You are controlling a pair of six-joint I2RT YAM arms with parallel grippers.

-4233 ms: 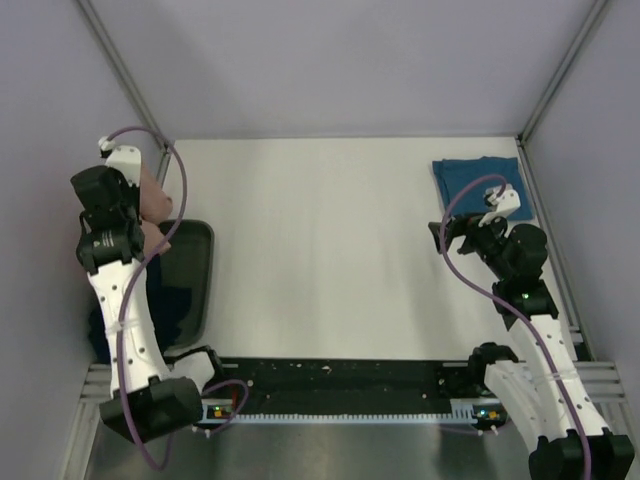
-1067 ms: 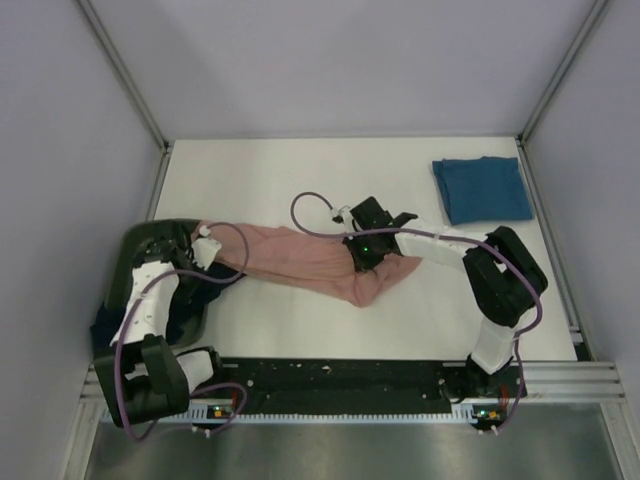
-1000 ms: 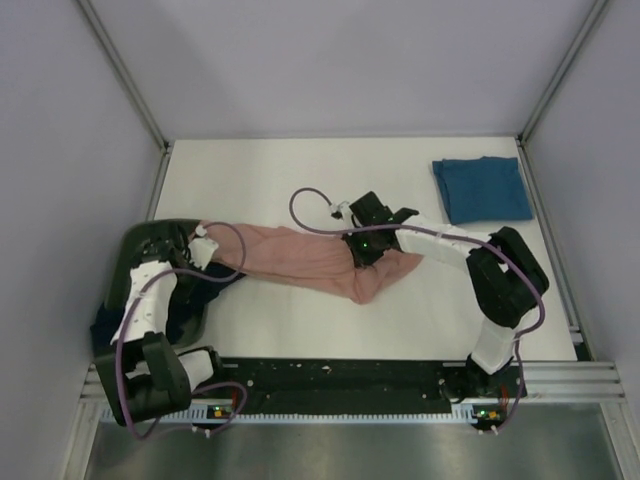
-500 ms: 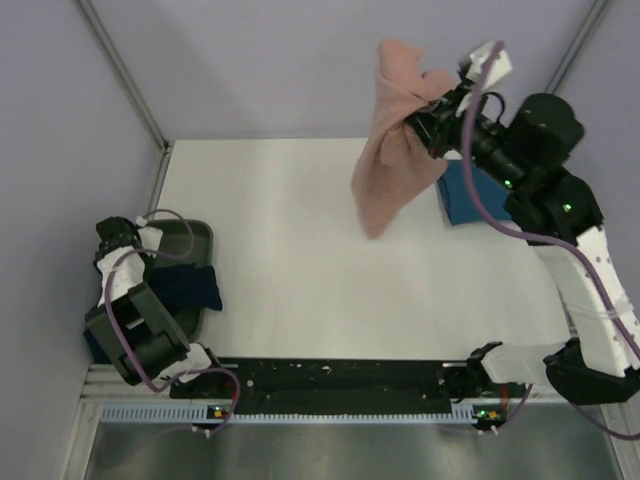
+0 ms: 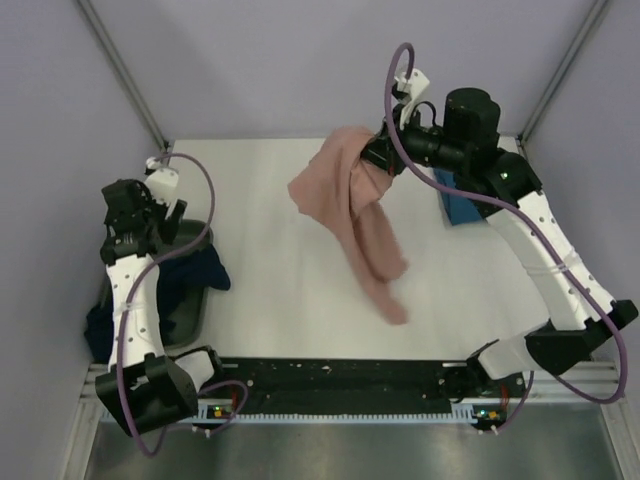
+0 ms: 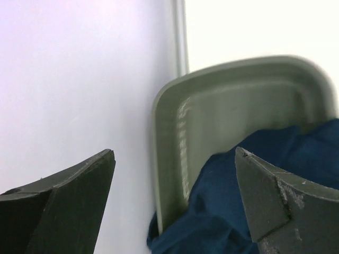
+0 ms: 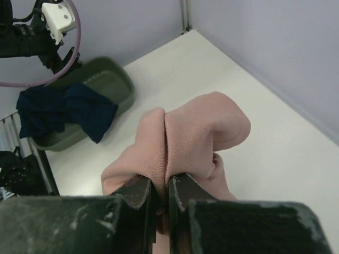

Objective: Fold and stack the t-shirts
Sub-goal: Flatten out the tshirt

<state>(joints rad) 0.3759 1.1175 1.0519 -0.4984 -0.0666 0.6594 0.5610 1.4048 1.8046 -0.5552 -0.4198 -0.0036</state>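
My right gripper (image 5: 378, 158) (image 7: 161, 193) is raised above the back of the table, shut on a bunched fold of the salmon-pink t-shirt (image 5: 352, 215) (image 7: 196, 132). The shirt hangs down from it, its lower end trailing toward the table's middle. The folded teal-blue t-shirt (image 5: 458, 208) lies at the back right, mostly hidden behind the right arm. The dark navy t-shirt (image 5: 192, 276) (image 6: 254, 201) (image 7: 63, 108) spills over the bin's edge at the left. Above the bin, my left gripper (image 5: 148, 212) (image 6: 175, 152) stands wide open with nothing between its fingers.
The dark green plastic bin (image 5: 186, 322) (image 6: 169, 106) (image 7: 114, 79) sits at the table's left edge against the side wall. Enclosure walls and metal posts close in the left, right and back. A black rail (image 5: 340, 380) runs along the near edge.
A second ago the pink shirt lay stretched between both grippers on the table. The left gripper has let go, opened and pulled back over the bin. The right has lifted the shirt.
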